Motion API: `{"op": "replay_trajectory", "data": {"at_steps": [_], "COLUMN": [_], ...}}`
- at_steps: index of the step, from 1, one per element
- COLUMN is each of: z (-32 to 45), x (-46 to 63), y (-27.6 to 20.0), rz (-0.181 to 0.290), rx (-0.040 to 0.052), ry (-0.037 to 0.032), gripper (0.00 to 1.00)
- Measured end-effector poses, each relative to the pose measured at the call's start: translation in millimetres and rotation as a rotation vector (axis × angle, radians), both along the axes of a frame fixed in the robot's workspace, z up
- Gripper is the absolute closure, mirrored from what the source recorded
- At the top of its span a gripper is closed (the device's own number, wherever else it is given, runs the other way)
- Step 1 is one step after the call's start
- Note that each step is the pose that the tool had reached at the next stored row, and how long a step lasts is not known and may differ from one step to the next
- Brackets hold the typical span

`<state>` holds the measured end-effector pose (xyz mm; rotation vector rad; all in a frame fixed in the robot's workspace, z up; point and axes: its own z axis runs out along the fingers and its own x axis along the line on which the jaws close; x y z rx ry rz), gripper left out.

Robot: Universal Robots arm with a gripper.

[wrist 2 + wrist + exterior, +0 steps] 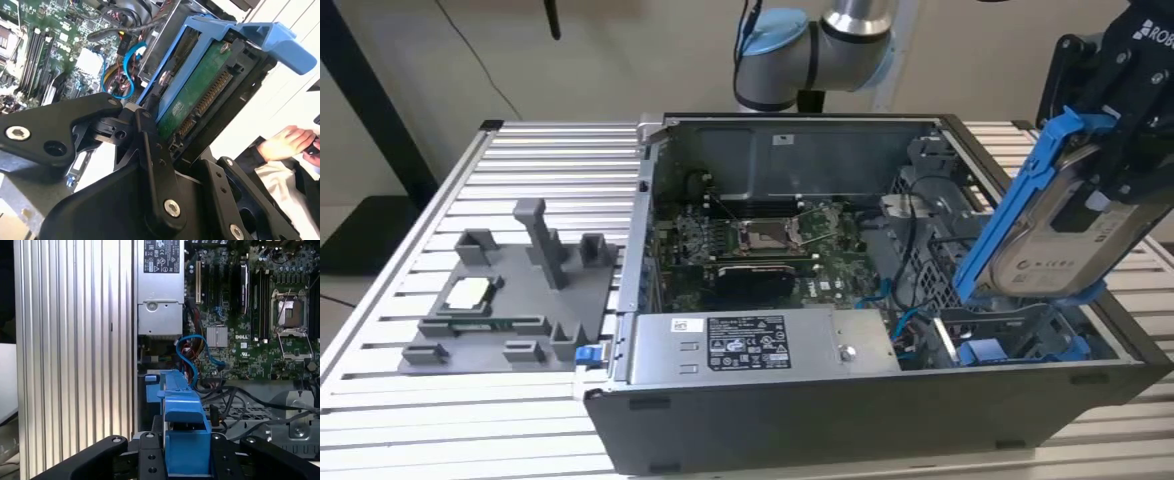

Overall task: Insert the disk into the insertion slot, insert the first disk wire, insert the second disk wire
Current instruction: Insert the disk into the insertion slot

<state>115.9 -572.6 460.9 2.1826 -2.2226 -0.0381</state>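
My gripper (pixel 1110 185) is shut on the disk (pixel 1067 235), a silver drive with a white label clipped in a bright blue carrier (pixel 1017 195). The disk hangs tilted, nearly upright, just above the insertion slot (pixel 1014 335), the grey bay with blue rails at the open computer case's near corner on the exterior view's right. In the second wrist view the black fingers (pixel 150 145) clamp the carrier beside the disk's green underside (pixel 200 95). In the first wrist view the carrier (pixel 182 430) sits between the fingers. A looped blue wire (pixel 192 347) lies loose in the case beside the bay.
The open case holds a motherboard (pixel 774 240) and a grey power-supply box (pixel 747 345) along its front. A grey fixture tray (pixel 507 290) stands on the slatted table (pixel 400 400) at the exterior view's left. A person's hand (pixel 287 142) rests beyond the case.
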Motion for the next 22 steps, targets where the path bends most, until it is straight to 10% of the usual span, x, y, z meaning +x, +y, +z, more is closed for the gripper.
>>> {"op": "replay_trajectory", "data": {"at_steps": [13,22], "z": [-4.2,-14.2], "x": [0.0,0.0], "y": [0.0,0.0], "rz": [0.0,0.001], "rx": [0.0011,0.0182], "ry": [-0.0079,-0.0158], "gripper": [0.68,0.68]}}
